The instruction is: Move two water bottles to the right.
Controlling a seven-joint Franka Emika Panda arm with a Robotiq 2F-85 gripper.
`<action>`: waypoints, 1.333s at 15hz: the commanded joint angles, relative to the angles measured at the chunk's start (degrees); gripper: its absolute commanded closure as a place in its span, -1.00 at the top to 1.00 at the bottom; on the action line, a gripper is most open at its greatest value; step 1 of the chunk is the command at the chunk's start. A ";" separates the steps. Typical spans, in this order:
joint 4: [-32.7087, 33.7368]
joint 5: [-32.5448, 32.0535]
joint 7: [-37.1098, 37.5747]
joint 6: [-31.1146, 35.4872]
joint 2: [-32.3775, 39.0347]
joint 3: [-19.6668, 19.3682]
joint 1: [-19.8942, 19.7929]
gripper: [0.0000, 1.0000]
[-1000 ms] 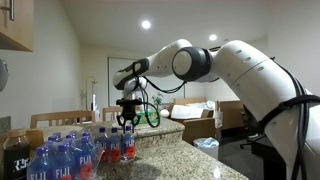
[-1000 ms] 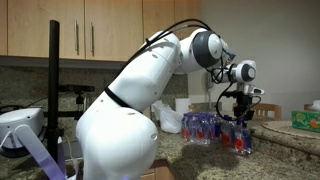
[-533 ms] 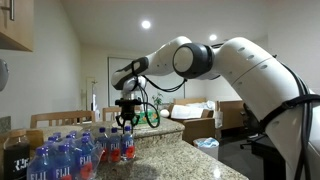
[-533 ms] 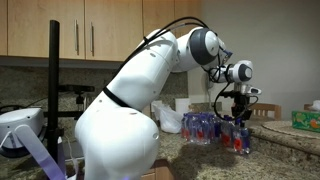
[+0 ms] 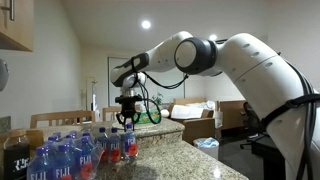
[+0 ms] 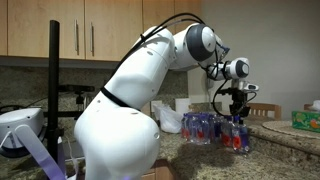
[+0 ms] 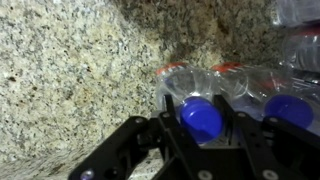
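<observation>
My gripper (image 7: 198, 104) stands over the red-labelled water bottles, its jaws closed against the blue cap of one water bottle (image 7: 202, 120). A second blue-capped bottle (image 7: 286, 110) stands right beside it. In both exterior views the gripper (image 5: 127, 118) (image 6: 237, 110) points straight down onto the held bottle (image 5: 129, 148) (image 6: 238, 138), at the edge of the bottle cluster. A neighbouring red-labelled bottle (image 5: 112, 148) stands next to it. I cannot tell whether the held bottle's base touches the counter.
Several blue-labelled FIJI bottles (image 5: 55, 160) crowd the near end of the speckled granite counter (image 7: 70, 70). More red-labelled bottles (image 6: 200, 126) stand behind the held one. Wood cabinets (image 6: 100, 30) hang above. A green box (image 6: 306, 120) sits at the counter's far end.
The arm's elbow has risen a little, and the gripper with the bottle has shifted slightly. The grip on the cap looks unchanged.
</observation>
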 commanded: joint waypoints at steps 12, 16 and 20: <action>0.98 -0.48 -7.82 -5.48 -2.46 -2.71 -4.32 -0.65; 3.06 0.83 -12.86 -7.71 -1.53 -2.67 -7.44 -0.65; 3.92 1.48 -16.64 -9.34 -0.90 -2.74 -10.09 -0.65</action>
